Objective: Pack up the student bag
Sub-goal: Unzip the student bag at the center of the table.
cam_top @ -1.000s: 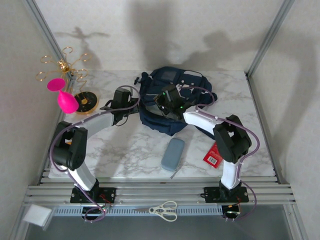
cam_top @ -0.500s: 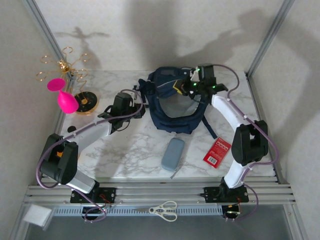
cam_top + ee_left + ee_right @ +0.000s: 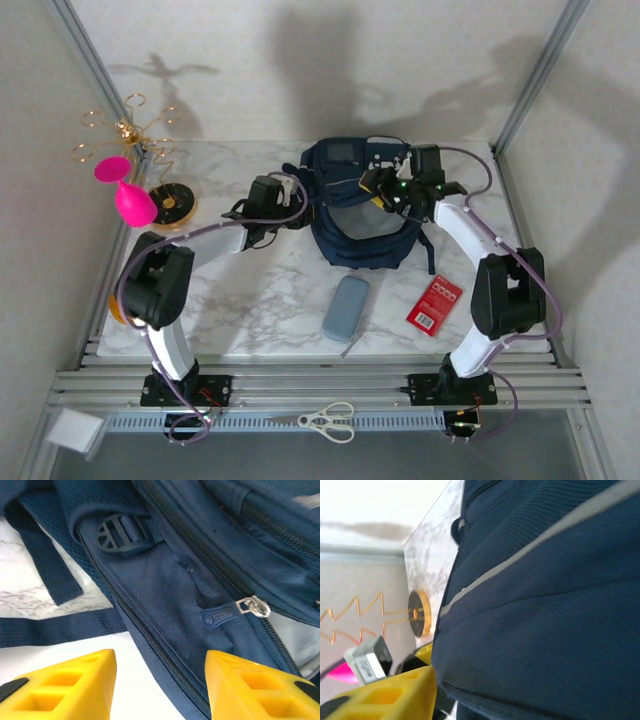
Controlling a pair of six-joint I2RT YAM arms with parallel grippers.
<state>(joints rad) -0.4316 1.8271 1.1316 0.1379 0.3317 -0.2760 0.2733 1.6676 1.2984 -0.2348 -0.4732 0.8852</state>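
Left hand (image 3: 160, 680) spread wide and gripping nothing, the student bag (image 3: 360, 225) with its zipper pull (image 3: 252, 606) right ahead of its yellow fingers (image 3: 65, 685). Right hand (image 3: 388, 190) sits against the bag's opposite side on the counter (image 3: 250, 300). Spread or pinched, I can't tell.

Left end effector (image 3: 159, 662), jaws parted.

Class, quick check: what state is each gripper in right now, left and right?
Left gripper: open, holding nothing, jaws apart over the student bag.
Right gripper: cannot be told; it sits close against the bag.
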